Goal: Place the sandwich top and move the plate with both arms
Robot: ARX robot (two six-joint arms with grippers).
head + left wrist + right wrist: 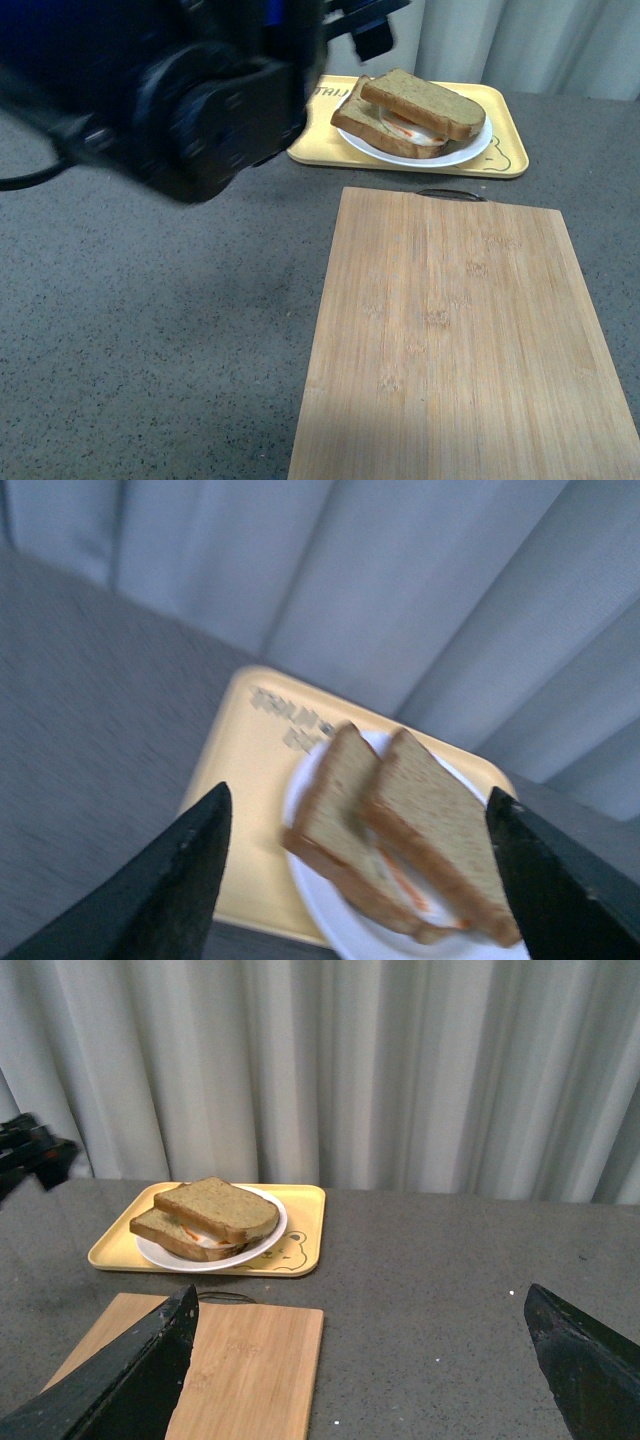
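Black left gripper (355,870), fingers apart and empty, faces the thick tan-brown sandwich top (437,830) dead ahead, already on the round white plate (330,920); right gripper (360,1360) open, farther off.

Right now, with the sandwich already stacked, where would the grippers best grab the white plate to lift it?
Probably by the bare rim of the plate, one gripper from each side. The sandwich top sits askew over the lower slice and covers the middle, so only the thin rim is free. The plate rests in the yellow tray, so the fingers would need to come in low.
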